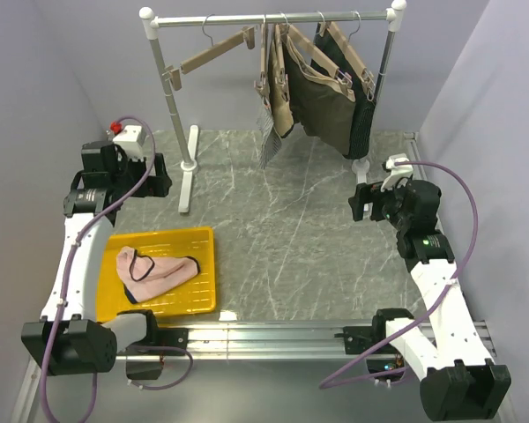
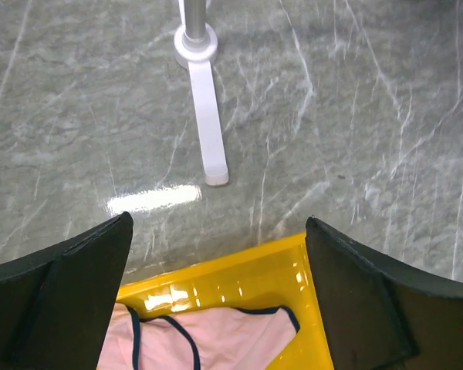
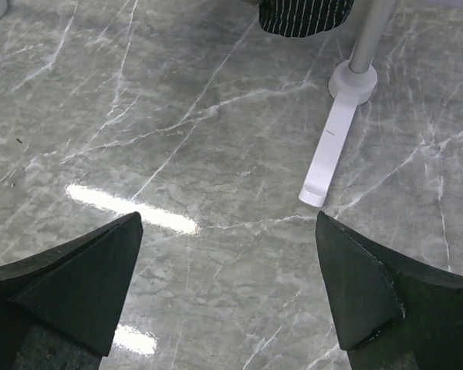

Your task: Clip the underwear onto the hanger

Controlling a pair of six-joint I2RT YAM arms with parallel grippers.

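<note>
Pale pink underwear (image 1: 154,269) lies crumpled in a yellow tray (image 1: 163,233) at the near left of the counter (image 1: 282,238). The empty tan hanger (image 1: 213,55) hangs on a rail (image 1: 238,18) at the back, beside hangers holding dark garments. The left jaws and right jaws are spread wide, holding nothing. Nothing is clipped yet, so the whole task remains.

I see soft, matt pink cloth underwear (image 1: 154,269) in a glossy yellow plastic tray (image 1: 198,247). Around the tray is a polished marble-look table (image 1: 291,238), and beyond it a wood-look hanger (image 1: 213,54).
</note>
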